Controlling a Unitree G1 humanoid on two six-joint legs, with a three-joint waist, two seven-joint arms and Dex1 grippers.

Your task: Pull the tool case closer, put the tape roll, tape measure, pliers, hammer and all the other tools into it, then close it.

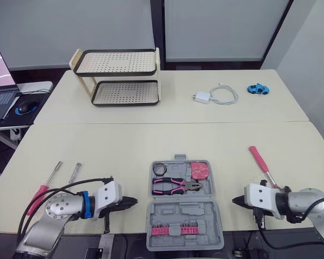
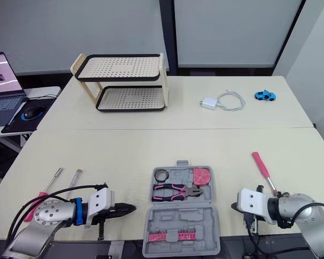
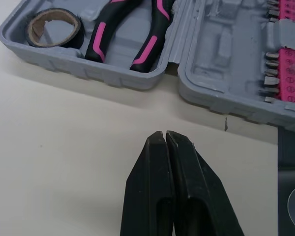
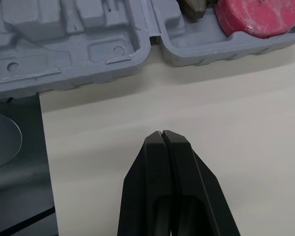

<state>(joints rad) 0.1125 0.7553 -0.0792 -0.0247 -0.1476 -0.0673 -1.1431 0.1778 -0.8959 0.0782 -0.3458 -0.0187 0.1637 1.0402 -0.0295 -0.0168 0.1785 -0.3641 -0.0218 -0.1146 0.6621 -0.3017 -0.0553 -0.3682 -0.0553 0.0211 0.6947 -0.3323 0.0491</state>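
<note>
Table: cream, tool case open at your near edge, pliers inside.
Left gripper: your arm low, left of case, pointing at it, clenched, empty.
Right gripper: mirrored on case's right, clenched, empty, hammer just beside.

Cream tables, two-tier rack, laptop on side desk, grey wall panels

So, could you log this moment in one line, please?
tool case open | inside: tape roll, pliers, tape measure | outside: hammer, screwdrivers | left gripper, right gripper: shut, empty
</note>
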